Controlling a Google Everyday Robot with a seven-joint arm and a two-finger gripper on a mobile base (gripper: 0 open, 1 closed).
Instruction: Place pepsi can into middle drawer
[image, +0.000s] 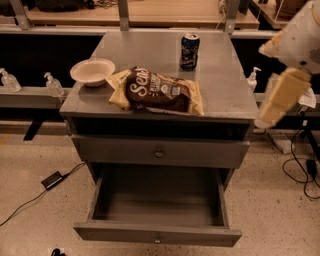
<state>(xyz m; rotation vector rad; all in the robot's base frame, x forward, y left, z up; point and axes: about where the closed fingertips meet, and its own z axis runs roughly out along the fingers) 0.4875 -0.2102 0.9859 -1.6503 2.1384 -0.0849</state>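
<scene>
The pepsi can is dark blue with a silver top. It stands upright at the back right of the grey cabinet top. The middle drawer is pulled fully out below the closed upper knobbed drawer, and its grey inside shows nothing in it. My pale arm hangs at the right edge of the view, beside the cabinet's right side. My gripper is at its lower end, to the right of and apart from the can.
A brown chip bag lies across the front of the cabinet top. A white bowl sits at its left. Sanitizer bottles stand on a ledge to the left, and another to the right. Cables and a power brick lie on the floor.
</scene>
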